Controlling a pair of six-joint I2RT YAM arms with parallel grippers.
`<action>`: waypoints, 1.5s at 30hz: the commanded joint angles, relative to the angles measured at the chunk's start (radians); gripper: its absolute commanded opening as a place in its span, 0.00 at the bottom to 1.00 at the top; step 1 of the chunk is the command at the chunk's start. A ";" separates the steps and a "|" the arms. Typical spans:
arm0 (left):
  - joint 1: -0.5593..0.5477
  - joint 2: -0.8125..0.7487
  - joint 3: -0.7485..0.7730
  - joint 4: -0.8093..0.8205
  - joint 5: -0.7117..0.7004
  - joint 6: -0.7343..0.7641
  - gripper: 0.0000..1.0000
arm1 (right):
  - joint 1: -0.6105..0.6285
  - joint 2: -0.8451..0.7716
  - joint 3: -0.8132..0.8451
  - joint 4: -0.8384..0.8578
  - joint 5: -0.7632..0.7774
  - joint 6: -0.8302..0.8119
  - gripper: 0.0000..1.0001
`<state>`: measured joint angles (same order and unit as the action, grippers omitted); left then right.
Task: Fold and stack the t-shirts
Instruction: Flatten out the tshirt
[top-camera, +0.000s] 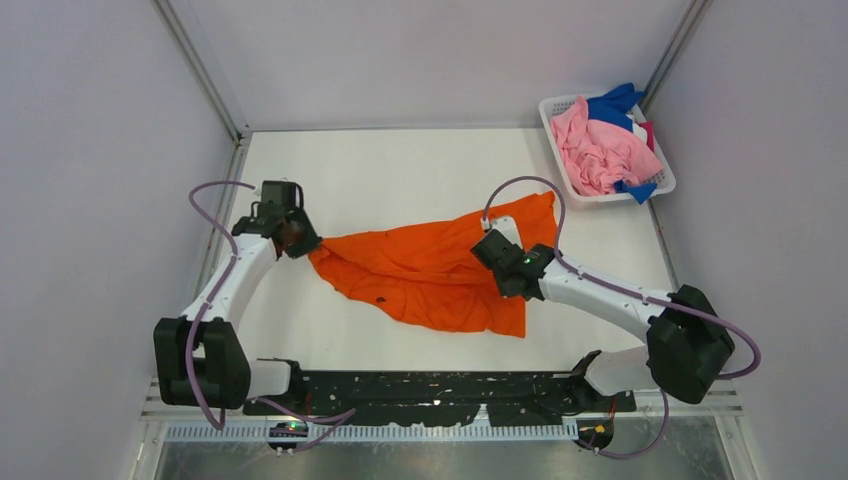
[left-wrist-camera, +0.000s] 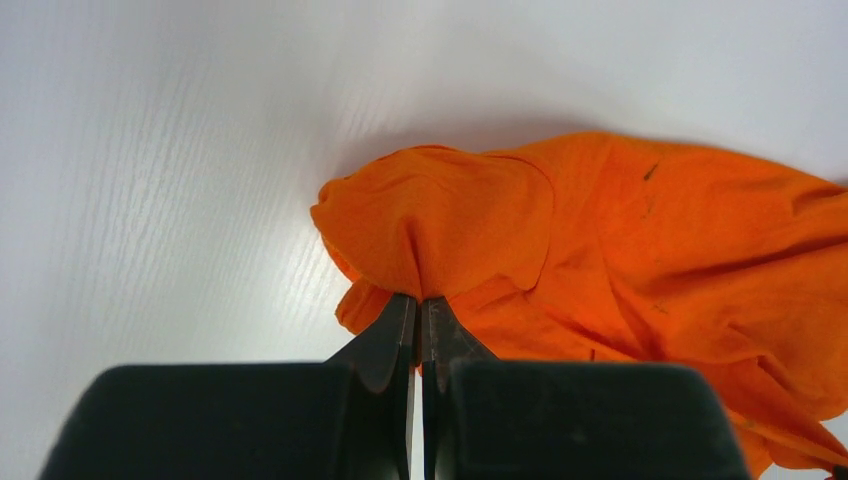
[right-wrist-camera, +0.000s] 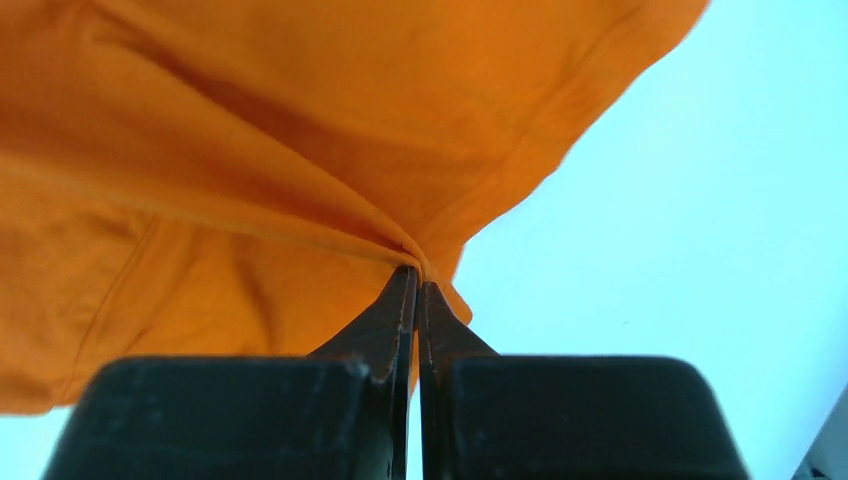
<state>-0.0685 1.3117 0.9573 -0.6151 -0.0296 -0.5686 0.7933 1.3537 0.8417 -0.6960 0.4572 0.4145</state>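
Observation:
A bright orange t-shirt (top-camera: 425, 265) with tiny dark specks lies crumpled across the middle of the white table. My left gripper (top-camera: 303, 240) is shut on the shirt's left end; in the left wrist view the cloth (left-wrist-camera: 560, 230) bunches at the pinched fingertips (left-wrist-camera: 419, 300). My right gripper (top-camera: 497, 247) is shut on the shirt's right part; in the right wrist view the orange cloth (right-wrist-camera: 250, 150) is gathered into the closed tips (right-wrist-camera: 417, 275). Pink (top-camera: 600, 150), blue (top-camera: 612, 103) and magenta shirts lie piled in the basket.
A white plastic mesh basket (top-camera: 662, 186) stands at the back right corner of the table (top-camera: 400, 165). Grey walls and metal rails enclose the table on the left, back and right. The arms' black base plate (top-camera: 420, 390) runs along the near edge.

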 joint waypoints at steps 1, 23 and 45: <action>0.002 -0.083 0.058 0.066 0.078 -0.016 0.00 | -0.046 -0.098 0.076 0.150 0.236 -0.126 0.05; -0.029 -0.725 0.434 0.164 0.205 0.042 0.00 | -0.077 -0.686 0.547 0.174 -0.161 -0.569 0.05; -0.027 -0.745 0.586 0.139 0.137 0.106 0.00 | -0.077 -0.752 0.681 0.059 -0.401 -0.453 0.05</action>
<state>-0.0959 0.4801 1.6142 -0.5159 0.1661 -0.4778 0.7158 0.5808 1.5719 -0.6605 -0.0349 -0.0662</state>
